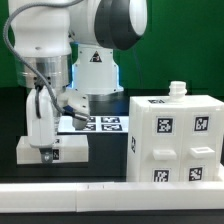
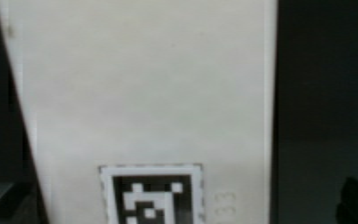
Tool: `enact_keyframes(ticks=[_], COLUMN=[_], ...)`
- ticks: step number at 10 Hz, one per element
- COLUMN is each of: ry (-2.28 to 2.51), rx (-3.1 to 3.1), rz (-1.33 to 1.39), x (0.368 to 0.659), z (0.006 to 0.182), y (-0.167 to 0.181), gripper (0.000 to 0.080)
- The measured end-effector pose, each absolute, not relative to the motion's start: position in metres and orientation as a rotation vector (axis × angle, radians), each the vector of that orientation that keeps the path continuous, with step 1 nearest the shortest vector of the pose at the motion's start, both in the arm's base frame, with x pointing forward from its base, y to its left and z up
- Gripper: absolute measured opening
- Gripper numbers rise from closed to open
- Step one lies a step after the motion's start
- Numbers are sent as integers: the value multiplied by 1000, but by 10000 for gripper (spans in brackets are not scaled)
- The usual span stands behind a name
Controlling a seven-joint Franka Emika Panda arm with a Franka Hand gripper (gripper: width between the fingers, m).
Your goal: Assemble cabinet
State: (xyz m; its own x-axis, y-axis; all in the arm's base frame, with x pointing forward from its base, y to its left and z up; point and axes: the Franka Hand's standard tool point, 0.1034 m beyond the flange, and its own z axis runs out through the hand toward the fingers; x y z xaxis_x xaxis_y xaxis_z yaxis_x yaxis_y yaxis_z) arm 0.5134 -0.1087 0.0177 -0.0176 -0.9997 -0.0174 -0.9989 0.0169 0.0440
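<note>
The cabinet's big white box (image 1: 175,140) stands at the exterior view's right, with marker tags on its front and a small knob on top. A separate flat white cabinet panel (image 1: 68,148) lies at the exterior view's left. My gripper (image 1: 43,152) hangs low right over that panel's near left part, jaws wide open. In the wrist view the panel (image 2: 140,100) fills most of the picture, with one tag (image 2: 153,195) on it. Dark finger edges barely show at the picture's corners around my gripper (image 2: 179,208). There is a dark gap beside the panel's edge, so nothing is gripped.
The marker board (image 1: 100,122) lies flat on the black table behind the panel. A long low white rail (image 1: 110,192) runs along the front. The white robot base (image 1: 95,62) with a triangle mark stands behind.
</note>
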Motion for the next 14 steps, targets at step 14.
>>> enact_keyframes(ticks=[14], ry=[-2190], rx=[2196], rz=[75], x=[527], z=[28], y=[-94], gripper=[557])
